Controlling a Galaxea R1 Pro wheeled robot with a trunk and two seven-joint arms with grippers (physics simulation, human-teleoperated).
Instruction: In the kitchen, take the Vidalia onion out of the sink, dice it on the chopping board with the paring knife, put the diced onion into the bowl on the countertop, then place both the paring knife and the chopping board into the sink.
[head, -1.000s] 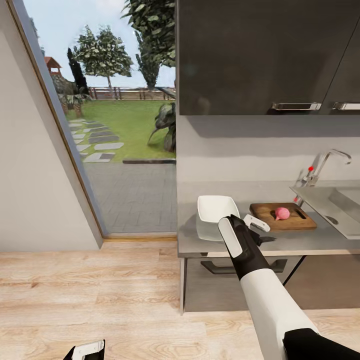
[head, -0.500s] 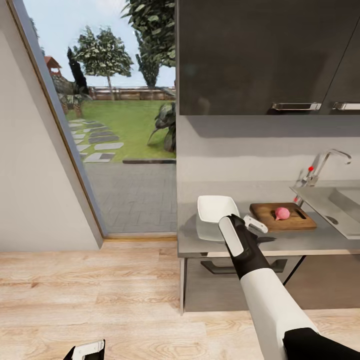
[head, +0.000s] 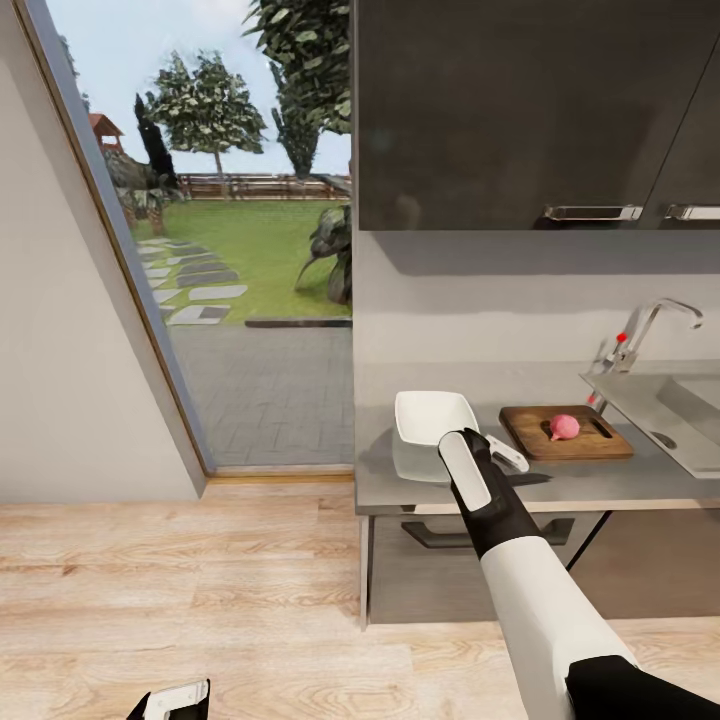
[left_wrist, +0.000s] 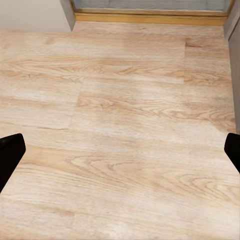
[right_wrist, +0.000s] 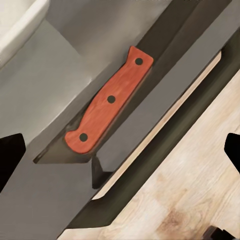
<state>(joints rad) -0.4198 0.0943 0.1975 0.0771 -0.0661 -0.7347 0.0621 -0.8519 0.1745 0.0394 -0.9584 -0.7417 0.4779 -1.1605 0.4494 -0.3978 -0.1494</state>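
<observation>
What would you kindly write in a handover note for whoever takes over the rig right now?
Right gripper: open above the paring knife, which lies near the countertop's front edge.
Left gripper: open, low over the floor.
Vidalia onion sits whole on the chopping board; bowl beside it looks empty.
Done: onion out of the sink.
Left: grasp knife, dice, fill bowl, sink knife and board.

Pink onion (head: 565, 427) (whole) on board (head: 530, 430)

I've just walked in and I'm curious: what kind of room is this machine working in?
A home kitchen, it seems: a steel countertop with a sink and tap, dark wall cabinets above, and a chopping board holding an onion.
</observation>
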